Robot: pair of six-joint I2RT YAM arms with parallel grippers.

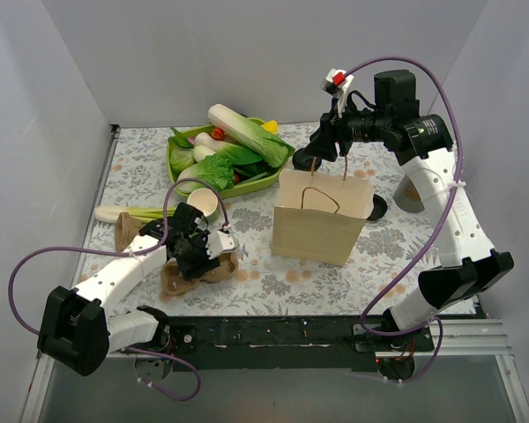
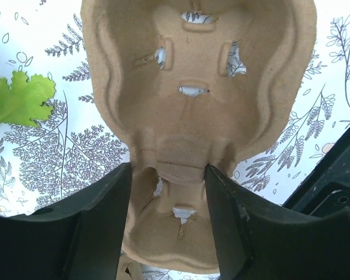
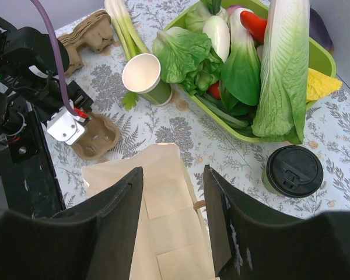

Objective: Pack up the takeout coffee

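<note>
The takeout coffee [image 3: 291, 172], a green cup with a black lid, stands upright on the table between the paper bag [image 3: 169, 216] and the green tray. In the top view most of its lid shows behind the bag [image 1: 322, 225]. My right gripper [image 3: 174, 172] is open and empty above the bag's open mouth [image 1: 328, 150]. My left gripper [image 2: 168, 169] is open low over a brown cardboard cup carrier [image 2: 192, 87], a finger on each side of its narrow waist. The carrier lies flat on the table [image 1: 213, 269].
A lidless green cup [image 1: 207, 207] [image 3: 144, 76] stands by the vegetable tray [image 1: 178, 163]. A second carrier [image 1: 126, 231] and a leek [image 1: 132, 211] lie at the left. A grey cup [image 1: 412, 196] and a black lid [image 1: 376, 209] lie right of the bag.
</note>
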